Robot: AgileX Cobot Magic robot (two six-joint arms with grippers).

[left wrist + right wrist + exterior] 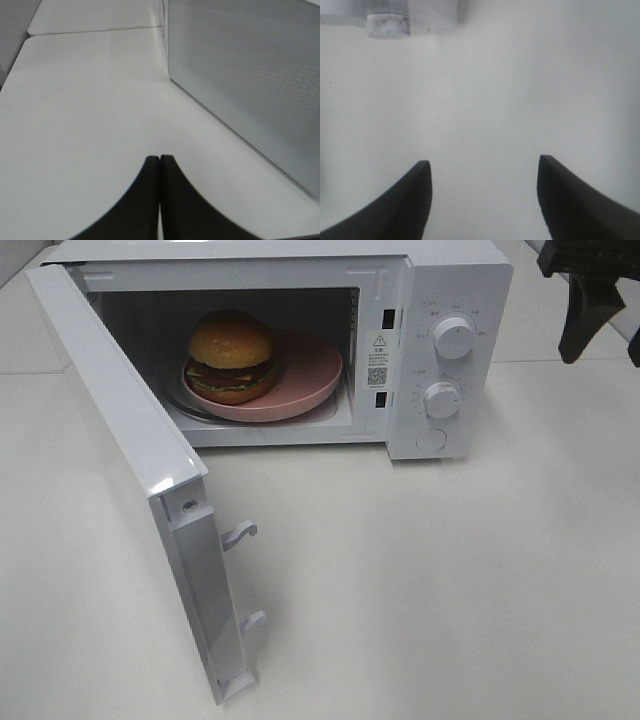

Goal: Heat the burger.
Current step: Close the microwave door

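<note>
Burger [231, 355] sits inside the microwave [455, 280], on a pink plate [310, 380], towards the left of the cavity. Upright, bun on top, nothing touching it but the plate.

Door [120, 430] stands wide open. Hinge at the cavity's left front corner; free edge, with its two latch hooks [240, 533], out towards the camera. Inner face looks right across the table [450, 570]; outer face looks left.

Left gripper [160, 160]: fingers pressed together, nothing between them. Its wrist view shows a meshed white panel [250, 75] close beside the fingers but apart from them. I take this for the door's outer face. This arm does not show in the high view.

Right gripper [482, 160]: fingers part open, empty, bare table between them. In the high view it hangs beyond the microwave's right side, well apart from the door and not touching either dial [455, 338].

Judgement: loading looks done; the door is not yet shut and the dials not yet turned. The coming move turns on the door. It has to swing from its outer side towards the cavity, and the left gripper lies on that side and is much the nearer. The right gripper is the better placed for the dials.
</note>
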